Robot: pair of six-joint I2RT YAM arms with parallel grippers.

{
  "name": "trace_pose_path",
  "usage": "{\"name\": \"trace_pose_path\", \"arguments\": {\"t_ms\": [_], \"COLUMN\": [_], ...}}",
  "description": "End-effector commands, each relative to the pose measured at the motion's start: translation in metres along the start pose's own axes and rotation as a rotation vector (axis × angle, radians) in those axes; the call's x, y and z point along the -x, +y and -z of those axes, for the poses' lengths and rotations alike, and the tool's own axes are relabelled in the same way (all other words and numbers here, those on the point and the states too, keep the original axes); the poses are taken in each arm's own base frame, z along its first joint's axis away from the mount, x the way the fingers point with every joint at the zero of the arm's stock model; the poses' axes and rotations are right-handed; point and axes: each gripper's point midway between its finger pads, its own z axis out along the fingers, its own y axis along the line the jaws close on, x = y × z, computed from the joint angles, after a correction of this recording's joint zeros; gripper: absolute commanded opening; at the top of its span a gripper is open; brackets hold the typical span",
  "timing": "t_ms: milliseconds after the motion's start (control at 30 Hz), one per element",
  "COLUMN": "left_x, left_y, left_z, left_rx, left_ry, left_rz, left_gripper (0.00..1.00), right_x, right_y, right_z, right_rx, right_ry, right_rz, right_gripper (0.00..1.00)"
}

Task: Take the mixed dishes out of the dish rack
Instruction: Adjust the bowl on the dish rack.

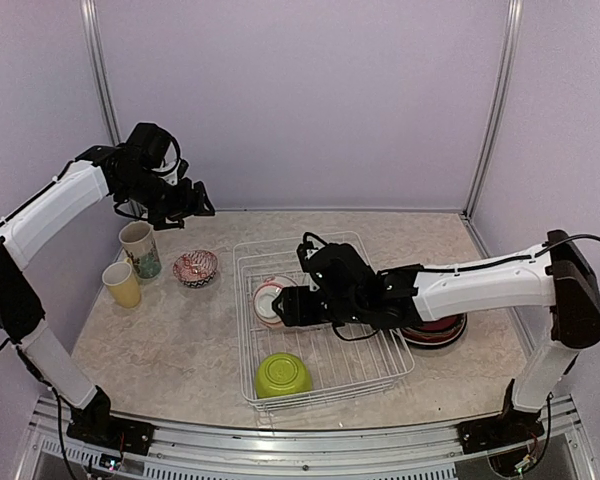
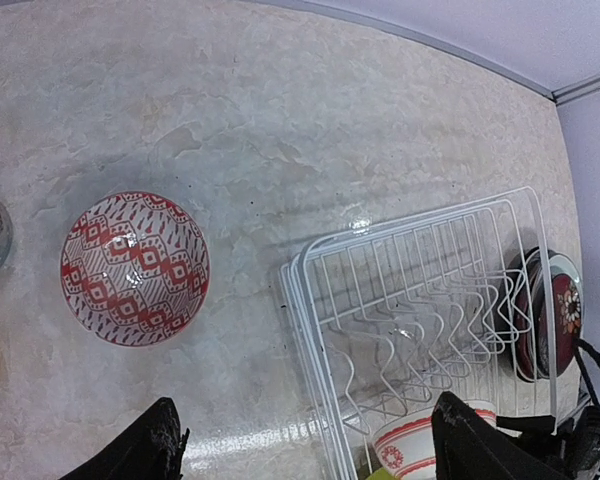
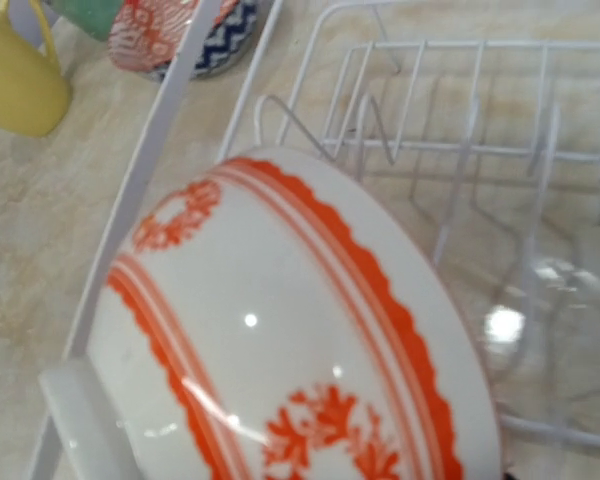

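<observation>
The white wire dish rack (image 1: 242, 330) (image 2: 310, 330) stands mid-table. On its side at the rack's left wall lies a white bowl with orange-red trim (image 1: 267, 298) (image 2: 412, 452) (image 3: 280, 340). A lime green bowl (image 1: 283, 375) sits upside down at the front. My right gripper (image 1: 283, 305) reaches in from the right and is pressed up against the white bowl, whose outer wall fills the right wrist view and hides my fingers. My left gripper (image 1: 188, 203) (image 2: 310, 450) hangs open and empty high above the table, left of the rack.
On the table left of the rack are a red-patterned bowl (image 1: 195, 267) (image 2: 135, 267), a cream-teal mug (image 1: 140, 248) and a yellow cup (image 1: 122, 284) (image 3: 20, 75). A stack of dark red plates (image 1: 438, 330) (image 2: 545, 310) lies right of the rack, under my right arm.
</observation>
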Motion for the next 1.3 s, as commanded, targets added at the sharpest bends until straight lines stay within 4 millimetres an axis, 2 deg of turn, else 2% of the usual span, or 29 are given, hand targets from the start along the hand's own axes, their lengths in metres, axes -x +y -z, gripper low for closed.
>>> {"name": "trace_pose_path", "arguments": {"t_ms": [0,133,267,467,567,800,1000,1067,1133,1167,1267], "left_x": [-0.005,-0.005,-0.008,-0.008,-0.008,-0.01,-0.01,-0.011,-0.011,-0.01,-0.011], "left_y": [0.002,0.0,-0.002,-0.003,-0.004,-0.005,-0.006,-0.006,-0.007,-0.007,-0.007], "left_z": [-0.01,-0.01,-0.011,-0.011,-0.011,-0.014,-0.014,-0.014,-0.014,-0.013,-0.013], "left_rx": [0.016,0.01,0.009,0.015,0.013,0.012,0.011,0.012,0.012,0.011,0.009], "left_ry": [0.022,0.023,0.027,0.025,0.027,0.037,0.037,0.036,0.036,0.034,0.035], "left_rz": [-0.007,-0.011,-0.017,-0.022,-0.024,-0.026,-0.028,-0.029,-0.03,-0.03,-0.031], "left_gripper": [0.82,0.82,0.82,0.82,0.82,0.82,0.82,0.82,0.82,0.82,0.82], "right_x": [0.015,0.006,0.001,-0.015,-0.023,-0.04,-0.063,-0.068,-0.07,-0.071,-0.072], "right_y": [-0.026,-0.041,-0.038,-0.076,-0.083,-0.089,-0.095,-0.087,-0.076,-0.07,-0.048], "right_z": [0.03,0.051,0.069,0.095,0.101,0.094,0.073,0.065,0.059,0.055,0.05], "right_rx": [-0.168,-0.253,-0.224,-0.413,-0.46,-0.643,-0.758,-0.727,-0.667,-0.625,-0.476], "right_ry": [-0.032,0.01,0.042,0.11,0.14,0.207,0.322,0.338,0.339,0.336,0.319], "right_rz": [0.094,0.157,0.191,0.213,0.227,0.32,0.431,0.45,0.454,0.448,0.416], "right_gripper": [0.53,0.52,0.53,0.52,0.52,0.52,0.53,0.6,0.78,0.83,0.9]}}
